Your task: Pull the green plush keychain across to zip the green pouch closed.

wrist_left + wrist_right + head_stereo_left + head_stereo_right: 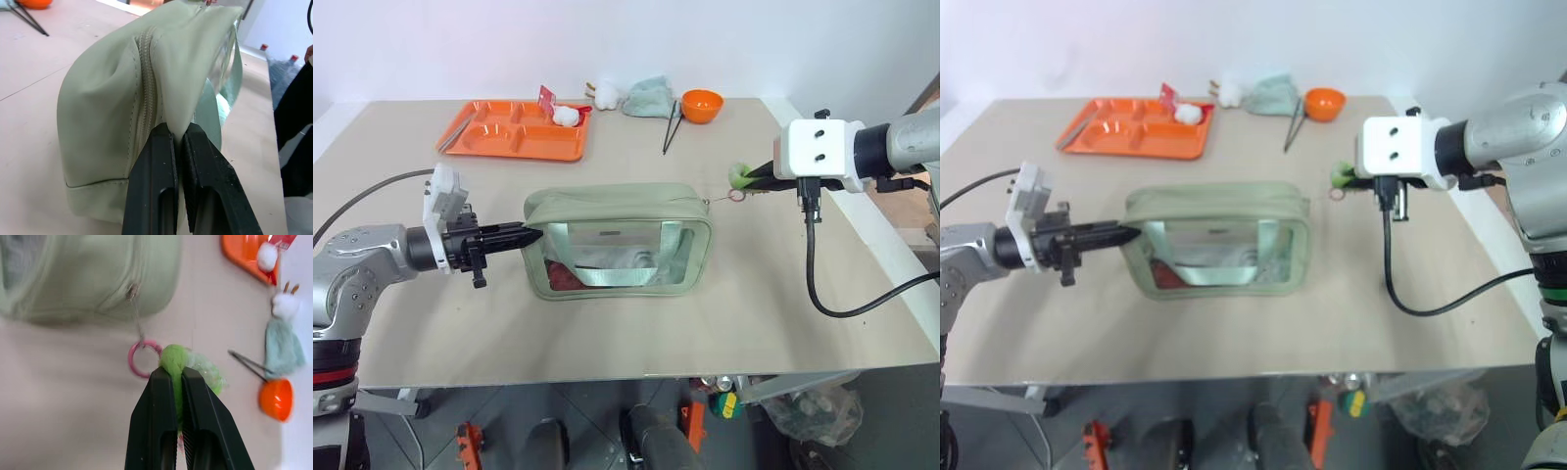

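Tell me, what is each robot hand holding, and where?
Left end effector pinches the green pouch by its end fabric; right end effector grips the green plush keychain itself.

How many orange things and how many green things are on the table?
Orange: 2, the tray and the bowl
Green: 3, the pouch, the plush keychain and the mint cloth
Total: 5

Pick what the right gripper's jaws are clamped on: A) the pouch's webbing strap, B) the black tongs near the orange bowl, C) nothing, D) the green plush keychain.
D: in the right wrist view the right gripper has its jaws shut on the green plush keychain, which hangs by a pink ring and a cord off the end of the green pouch.
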### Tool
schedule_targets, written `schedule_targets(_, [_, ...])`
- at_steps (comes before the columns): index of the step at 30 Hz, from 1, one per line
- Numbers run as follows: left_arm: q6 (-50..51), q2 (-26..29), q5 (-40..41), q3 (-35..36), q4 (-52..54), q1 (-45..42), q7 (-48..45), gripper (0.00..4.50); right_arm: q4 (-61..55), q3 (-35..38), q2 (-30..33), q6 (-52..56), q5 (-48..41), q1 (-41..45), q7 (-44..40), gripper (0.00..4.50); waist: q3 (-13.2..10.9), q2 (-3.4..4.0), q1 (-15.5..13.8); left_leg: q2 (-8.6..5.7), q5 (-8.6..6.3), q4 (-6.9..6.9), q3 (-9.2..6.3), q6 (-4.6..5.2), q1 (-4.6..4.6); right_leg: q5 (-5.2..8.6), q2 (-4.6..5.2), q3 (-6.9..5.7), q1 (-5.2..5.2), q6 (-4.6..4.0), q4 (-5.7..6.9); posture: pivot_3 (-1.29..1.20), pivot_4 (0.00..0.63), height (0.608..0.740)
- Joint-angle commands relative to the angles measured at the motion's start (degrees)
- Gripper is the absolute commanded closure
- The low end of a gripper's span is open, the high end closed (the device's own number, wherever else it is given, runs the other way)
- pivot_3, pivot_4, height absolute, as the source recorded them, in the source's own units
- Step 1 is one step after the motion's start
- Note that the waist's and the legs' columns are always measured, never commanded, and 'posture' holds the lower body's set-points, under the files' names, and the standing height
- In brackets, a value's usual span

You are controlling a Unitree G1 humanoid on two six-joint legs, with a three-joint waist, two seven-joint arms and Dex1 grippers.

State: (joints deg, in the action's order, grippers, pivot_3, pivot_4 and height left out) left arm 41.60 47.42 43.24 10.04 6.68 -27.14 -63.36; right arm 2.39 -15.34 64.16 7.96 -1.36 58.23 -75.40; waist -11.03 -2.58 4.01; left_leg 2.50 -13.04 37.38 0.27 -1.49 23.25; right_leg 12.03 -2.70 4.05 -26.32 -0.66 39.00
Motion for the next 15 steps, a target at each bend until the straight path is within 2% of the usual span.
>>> schedule_targets(1, [-0.57, 0.68, -0.11, 1.14, -0.07, -0.65, -0.41, 4.5, -0.52, 3.93, 2.27, -1.4, 2.54, -0.57, 1.18, 4.46, 0.0, 0.0, 0.3, 0.01, 0.0, 0.0, 0.02, 0.0, -0.04, -0.01, -0.01, 0.03, 0.01, 0.0, 0.02, 0.0, 0.15, 0.74])
schedule_targets(3, [-0.52, 0.81, -0.07, 1.05, -0.08, -0.77, -0.43, 4.5, -2.73, 3.56, 2.1, -2.1, 3.53, -3.33, 1.75, 4.46, 0.0, 0.0, 0.29, 0.04, 0.01, 0.0, 0.03, -0.01, -0.08, -0.02, -0.04, 0.04, 0.01, -0.03, 0.05, 0.0, 0.15, 0.74])
schedule_targets(8, [0.1, 1.1, 0.29, 1.27, 0.29, -1.05, -0.15, 4.5, -13.97, 2.08, -3.94, 3.71, 1.59, -13.06, 4.05, 4.46, 0.0, 0.0, 0.31, 0.1, 0.01, -0.01, -0.03, -0.01, -0.08, 0.0, -0.09, 0.02, 0.02, -0.06, 0.08, 0.0, 0.15, 0.74])
schedule_targets(15, [1.09, 1.98, 0.84, 1.93, 1.16, -0.46, -0.04, 4.5, -14.85, -3.12, -10.69, 3.1, 8.08, -18.93, 7.95, 4.46, 0.01, -0.02, 0.32, 0.09, 0.03, 0.06, -0.04, -0.04, -0.09, -0.03, -0.12, 0.01, 0.05, -0.04, 0.13, 0.0, 0.15, 0.74])
